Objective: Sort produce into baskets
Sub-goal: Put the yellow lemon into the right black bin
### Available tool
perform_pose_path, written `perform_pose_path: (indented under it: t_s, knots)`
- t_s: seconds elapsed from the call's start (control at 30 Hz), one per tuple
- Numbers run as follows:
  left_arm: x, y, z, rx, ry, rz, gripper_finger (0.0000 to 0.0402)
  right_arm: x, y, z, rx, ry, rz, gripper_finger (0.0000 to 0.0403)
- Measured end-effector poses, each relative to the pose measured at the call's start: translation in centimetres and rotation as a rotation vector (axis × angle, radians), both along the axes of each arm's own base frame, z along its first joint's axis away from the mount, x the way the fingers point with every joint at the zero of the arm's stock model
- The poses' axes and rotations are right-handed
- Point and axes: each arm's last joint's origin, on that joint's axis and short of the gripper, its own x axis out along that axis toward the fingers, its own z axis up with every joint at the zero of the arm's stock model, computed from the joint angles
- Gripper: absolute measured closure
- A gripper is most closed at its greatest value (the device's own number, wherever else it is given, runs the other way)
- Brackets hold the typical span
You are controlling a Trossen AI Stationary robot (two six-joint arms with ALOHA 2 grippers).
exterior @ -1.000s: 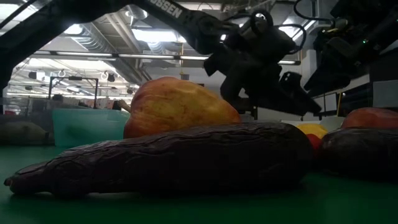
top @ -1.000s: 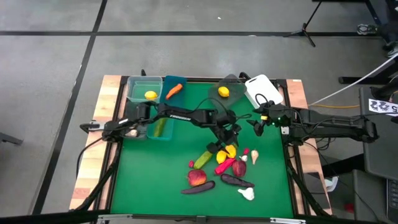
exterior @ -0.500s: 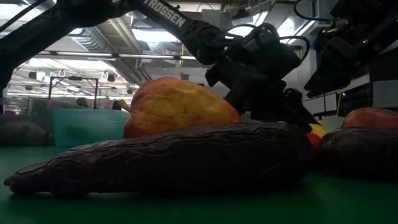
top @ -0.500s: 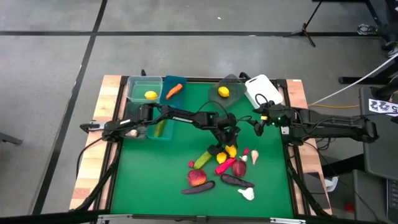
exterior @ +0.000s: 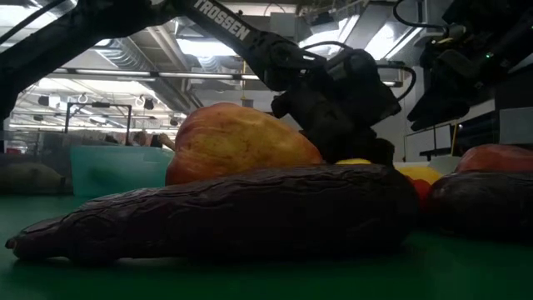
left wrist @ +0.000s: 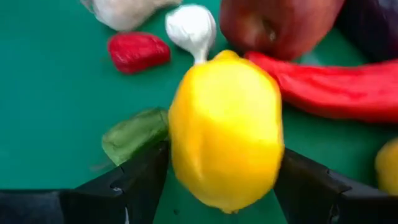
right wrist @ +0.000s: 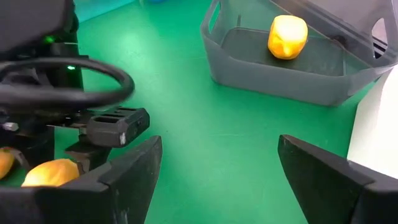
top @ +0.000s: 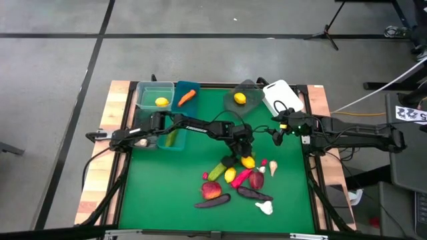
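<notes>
A yellow lemon (left wrist: 225,127) lies on the green mat (top: 167,180) at the far edge of a produce pile. My left gripper (top: 244,155) reaches down over it, open, with one finger on each side of the lemon. Around the lemon lie a second lemon (top: 230,175), a cucumber (top: 217,172), a red pepper (top: 241,179), apples (top: 211,191), eggplants (top: 212,201) and garlic (top: 265,208). My right gripper (right wrist: 217,180) hangs open and empty above the mat near the grey basket (top: 241,93). My left gripper has its two fingers (left wrist: 140,180) close against the lemon's two sides, coming slanting down from the far side. The lemon lies on the mat. I cannot tell whether the fingers touch it.
Along the far edge stand a clear green basket (top: 151,93) with a lemon, a blue basket (top: 183,88) with a carrot, the grey basket with a lemon, and a white basket (top: 281,97). A teal basket (top: 175,141) stands at the left. The mat's near left is bare.
My left gripper has come down toward the pile and rolled somewhat, so that its fingers now stand around the lemon. The gap between them looks the same.
</notes>
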Motion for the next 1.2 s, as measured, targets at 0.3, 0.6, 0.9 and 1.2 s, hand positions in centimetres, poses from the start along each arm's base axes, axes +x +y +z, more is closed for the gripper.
perform_pose_path:
  t_s: [0.3, 0.6, 0.9, 1.2]
  knots:
    - [0.2, 0.0, 0.3, -0.026, -0.003, 0.033, 0.0139, 0.0, 0.0, 0.0, 0.0, 0.0, 0.0, 0.0084]
    - [0.3, 0.1, 0.6, -0.068, 0.017, 0.082, 0.0195, 0.0, 0.0, 0.0, 0.0, 0.0, 0.0, 0.0084]
    - [0.0, 1.6, 1.4, -0.156, 0.073, 0.21, 0.0205, 0.0, 0.0, 0.0, 0.0, 0.001, 0.0, 0.0084]
    - [-1.3, 4.1, 5.9, -0.169, 0.078, 0.324, 0.0202, -0.1, 0.0, -0.1, 0.002, 0.014, 0.0, 0.0084]
